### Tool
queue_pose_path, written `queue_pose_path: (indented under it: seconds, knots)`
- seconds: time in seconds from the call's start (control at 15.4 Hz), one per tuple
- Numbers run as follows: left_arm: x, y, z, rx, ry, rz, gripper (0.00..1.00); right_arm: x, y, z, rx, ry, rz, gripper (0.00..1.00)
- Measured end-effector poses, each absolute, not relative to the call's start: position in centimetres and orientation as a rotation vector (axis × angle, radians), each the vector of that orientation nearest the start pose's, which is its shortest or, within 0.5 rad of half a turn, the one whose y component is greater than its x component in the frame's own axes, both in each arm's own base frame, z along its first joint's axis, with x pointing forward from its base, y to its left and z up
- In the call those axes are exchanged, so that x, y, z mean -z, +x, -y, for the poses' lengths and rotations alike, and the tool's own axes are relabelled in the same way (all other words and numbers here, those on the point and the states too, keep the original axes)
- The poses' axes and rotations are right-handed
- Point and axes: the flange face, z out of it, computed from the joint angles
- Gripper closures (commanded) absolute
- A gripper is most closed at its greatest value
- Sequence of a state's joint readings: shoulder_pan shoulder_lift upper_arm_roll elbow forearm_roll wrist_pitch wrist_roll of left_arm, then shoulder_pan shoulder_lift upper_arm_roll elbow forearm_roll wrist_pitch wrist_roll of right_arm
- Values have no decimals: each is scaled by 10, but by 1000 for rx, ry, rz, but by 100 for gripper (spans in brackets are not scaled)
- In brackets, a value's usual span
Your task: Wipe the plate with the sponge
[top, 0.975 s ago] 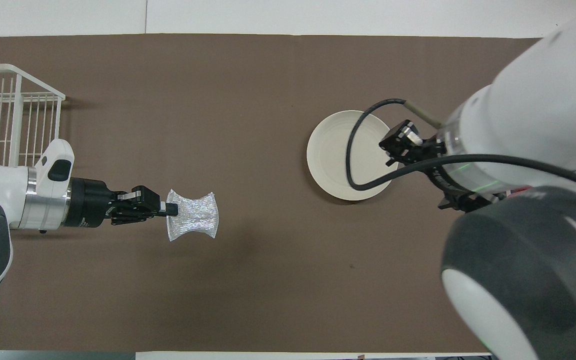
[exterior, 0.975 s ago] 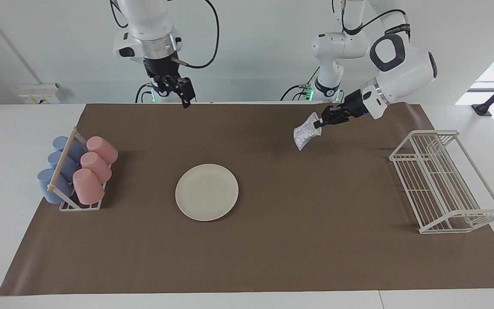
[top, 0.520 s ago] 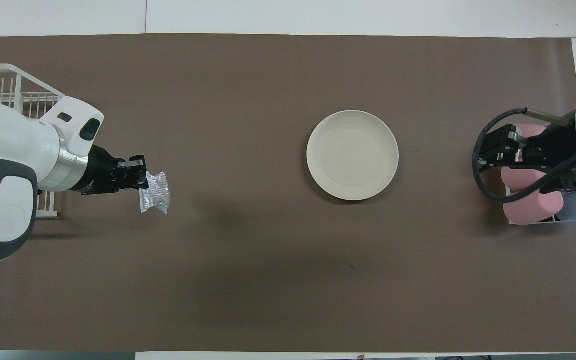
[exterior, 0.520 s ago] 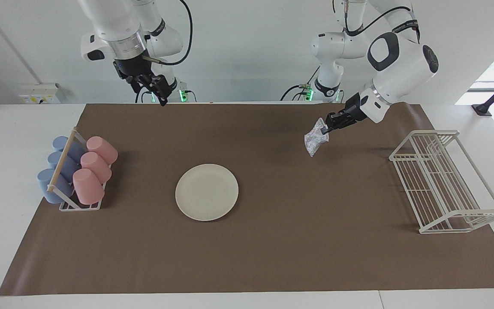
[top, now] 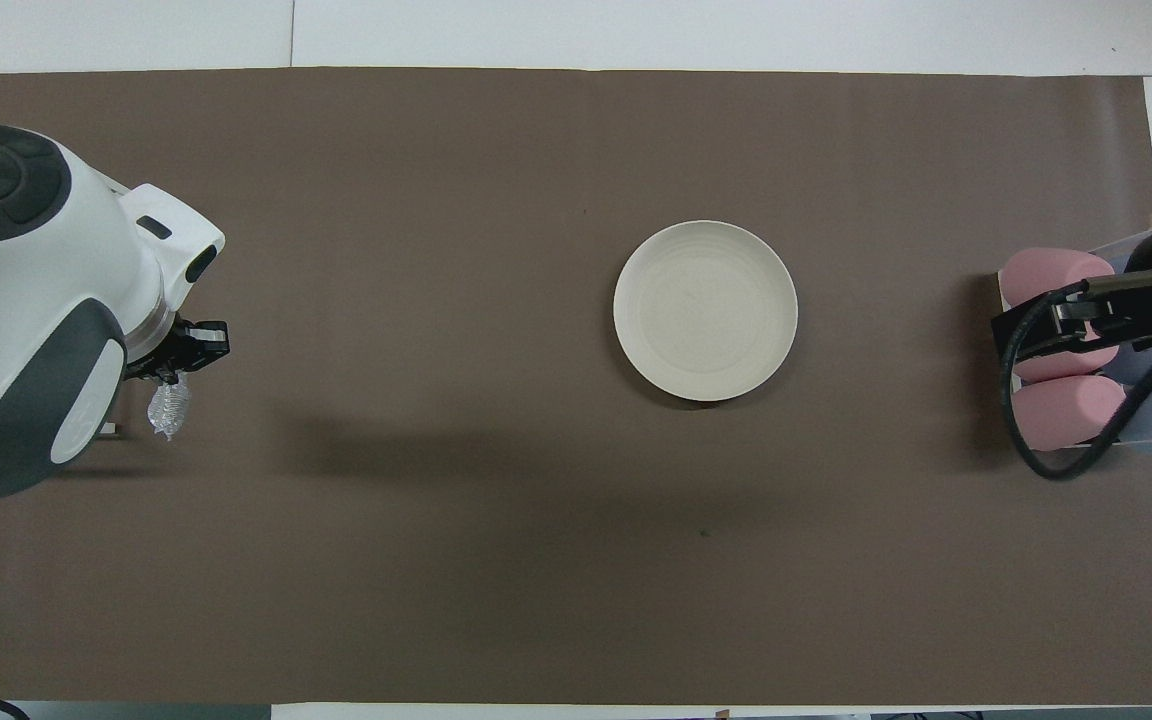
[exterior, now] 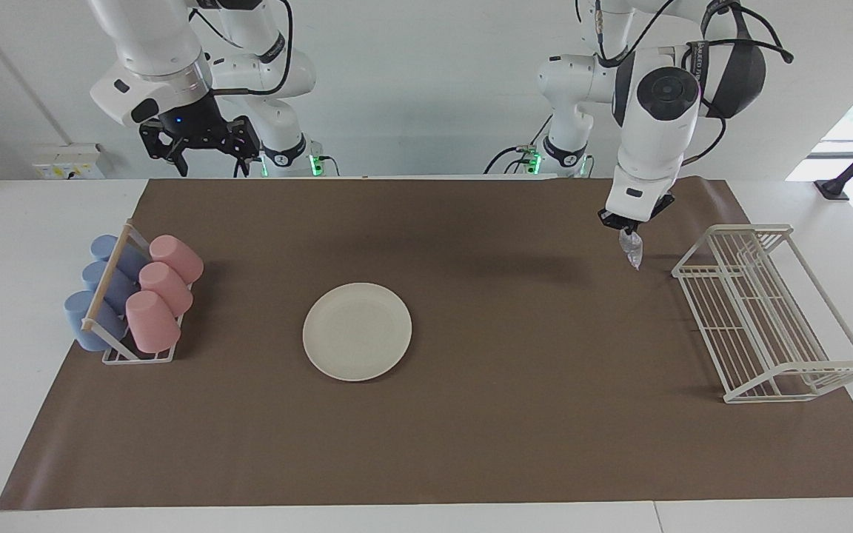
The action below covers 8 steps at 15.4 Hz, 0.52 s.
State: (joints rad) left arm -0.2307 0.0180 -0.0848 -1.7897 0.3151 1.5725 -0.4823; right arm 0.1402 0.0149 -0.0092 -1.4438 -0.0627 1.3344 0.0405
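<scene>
The cream-white plate (exterior: 357, 332) (top: 705, 310) lies flat on the brown mat, mid-table, with nothing on it. My left gripper (exterior: 623, 223) (top: 179, 357) points down over the mat near the wire dish rack, well away from the plate. It is shut on the sponge (exterior: 631, 251) (top: 168, 409), a silvery mesh pad that hangs limp below the fingertips, above the mat. My right gripper (exterior: 210, 161) (top: 1061, 322) is held high toward the right arm's end of the table. In the overhead view it is over the cup rack, open and holding nothing.
A rack of pink and blue cups (exterior: 130, 296) (top: 1064, 372) lies at the right arm's end of the mat. A white wire dish rack (exterior: 767, 311) stands at the left arm's end, mostly covered by the left arm in the overhead view.
The left arm swung the sponge away from the plate toward the dish rack and turned to point down. The right gripper moved off from over the plate toward the cup rack.
</scene>
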Motion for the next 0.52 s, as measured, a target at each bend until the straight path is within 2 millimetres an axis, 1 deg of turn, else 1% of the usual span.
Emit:
queue_pose_path:
  seconds: [0.13, 0.26, 0.39, 0.52]
  knots:
    - [-520, 529, 134, -103, -2625, 158, 100, -656, 531, -59, -188, -3205, 128, 0]
    - [-519, 533, 130, -64, -2491, 125, 100, -656, 532, -50, -186, -3201, 145, 0]
    - [-515, 538, 126, -38, -2354, 89, 100, -656, 533, -42, -188, -3196, 180, 0]
    - [-507, 546, 125, -6, -2247, 58, 100, -656, 533, -41, -188, -3195, 186, 0]
